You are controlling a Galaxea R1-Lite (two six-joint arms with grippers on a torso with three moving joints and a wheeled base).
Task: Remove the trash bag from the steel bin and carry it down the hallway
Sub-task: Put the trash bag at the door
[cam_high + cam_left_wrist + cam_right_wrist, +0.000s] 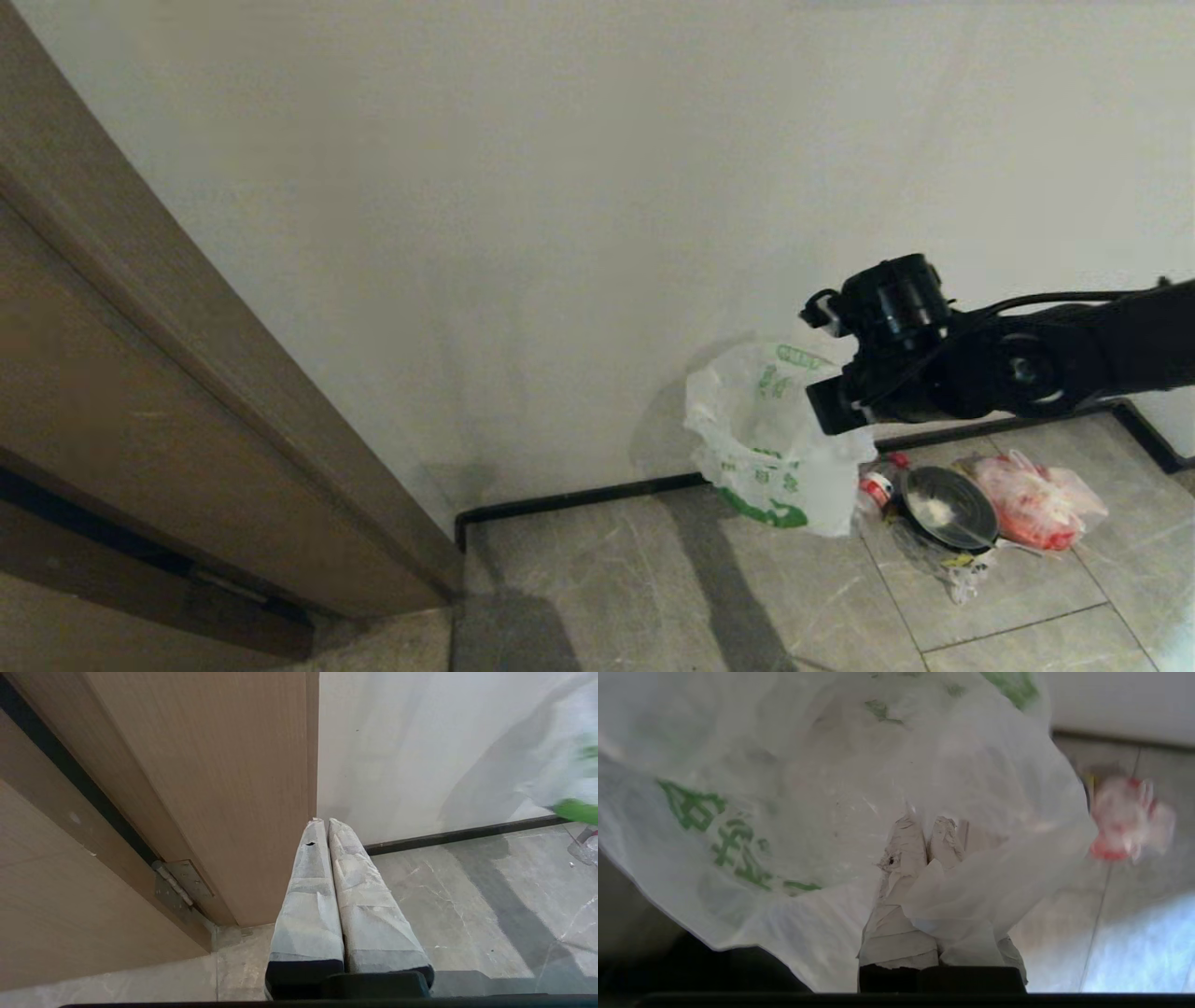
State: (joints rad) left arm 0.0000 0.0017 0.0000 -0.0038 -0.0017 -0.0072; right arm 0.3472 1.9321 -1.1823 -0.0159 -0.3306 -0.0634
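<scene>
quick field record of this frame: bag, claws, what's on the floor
trash bag: white with green print, off the floor, hanging in front of the pale wall
right claw: shut on the trash bag's plastic, arm reaching in from the right
left claw: shut, empty, pointing toward the wooden door's edge
steel bin: not identifiable in these views
floor litter: red-tinted bag, round dark lid-like thing and small bottle, by the baseboard, right of the bag
floor: grey marbled tiles
</scene>
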